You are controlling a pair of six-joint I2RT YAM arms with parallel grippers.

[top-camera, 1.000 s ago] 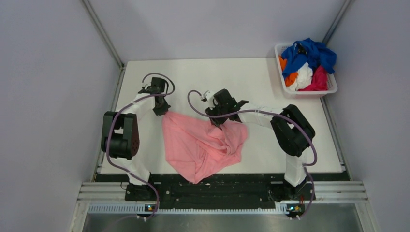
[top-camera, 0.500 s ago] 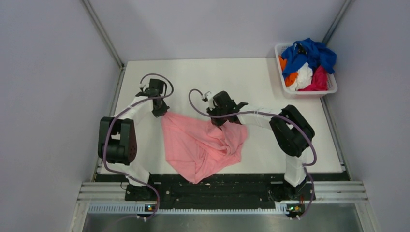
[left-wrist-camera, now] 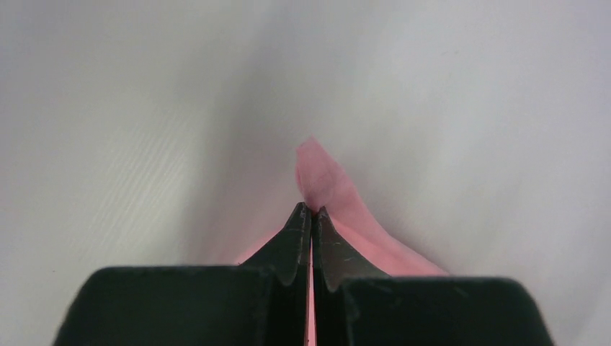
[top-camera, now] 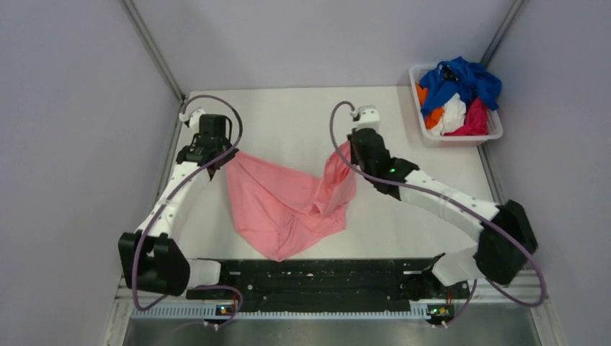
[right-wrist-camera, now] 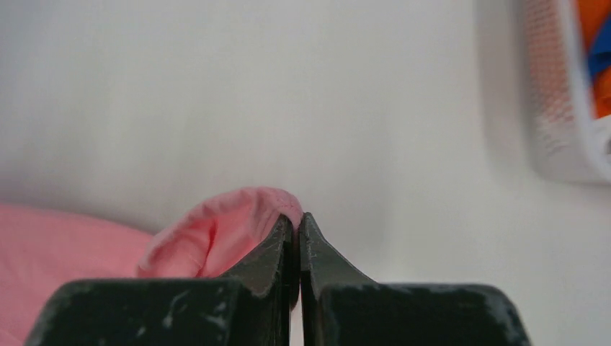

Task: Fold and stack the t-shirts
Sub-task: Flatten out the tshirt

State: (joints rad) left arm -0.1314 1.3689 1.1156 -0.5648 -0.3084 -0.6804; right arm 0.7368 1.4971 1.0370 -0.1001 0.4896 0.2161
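Top external view:
- Table (top-camera: 288, 115): white surface, walled on three sides.
- Salmon-pink t-shirt (top-camera: 284, 202): mid-table, strung between both grippers. It sags in the middle, and its lowest point reaches toward the near edge.
- Left gripper (top-camera: 225, 154): at the shirt's far-left corner.
- Right gripper (top-camera: 350, 149): at the shirt's far-right corner.
- Basket (top-camera: 461, 138): white lattice, at the far right corner of the table, well apart from the pink shirt.
- Basket contents: a blue t-shirt (top-camera: 465, 78) on top, an orange t-shirt (top-camera: 430, 115), a white t-shirt (top-camera: 451, 114) and a magenta t-shirt (top-camera: 475, 120).

Left wrist view:
- Left gripper (left-wrist-camera: 310, 210): fingers pressed together, pinching a fold of the salmon-pink t-shirt (left-wrist-camera: 324, 180) that pokes out beyond the tips over the white surface.

Right wrist view:
- Right gripper (right-wrist-camera: 296, 218): fingers pressed together, pinching a bunched edge of the salmon-pink t-shirt (right-wrist-camera: 216, 231).
- Basket (right-wrist-camera: 562, 108): at upper right, blurred.
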